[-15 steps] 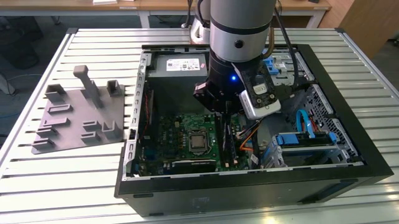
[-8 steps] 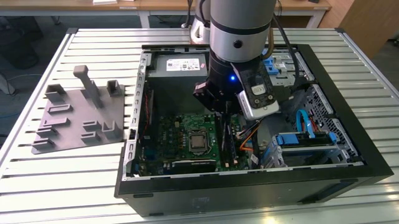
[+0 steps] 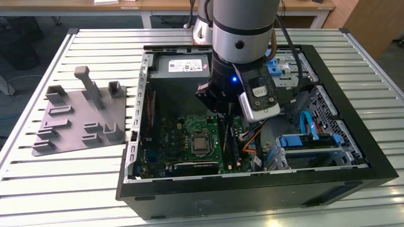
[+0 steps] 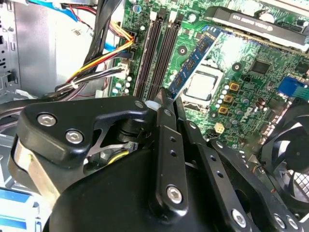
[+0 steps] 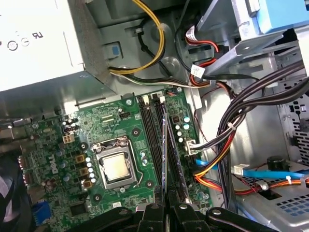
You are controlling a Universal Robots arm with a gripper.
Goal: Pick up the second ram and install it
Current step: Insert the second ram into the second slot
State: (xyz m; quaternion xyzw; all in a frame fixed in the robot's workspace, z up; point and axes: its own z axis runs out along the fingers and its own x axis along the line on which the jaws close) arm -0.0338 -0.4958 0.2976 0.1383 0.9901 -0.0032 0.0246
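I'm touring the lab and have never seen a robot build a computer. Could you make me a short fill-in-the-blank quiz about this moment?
1. The gripper holds a long, narrow blue-green circuit-board memory stick above the green ____.
2. The open black computer case lies on a slatted ____ table.
3. On the exterior view's left of the case sits a ____ plastic fixture plate with upright posts.

Missing words: motherboard; metal; grey

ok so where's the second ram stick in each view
Exterior view: the second ram is a thin dark strip hanging under the gripper.
Second wrist view: blue stick slanting beside the CPU socket.
First wrist view: edge-on, beside the ram slots.
Shared landmark: the CPU socket.
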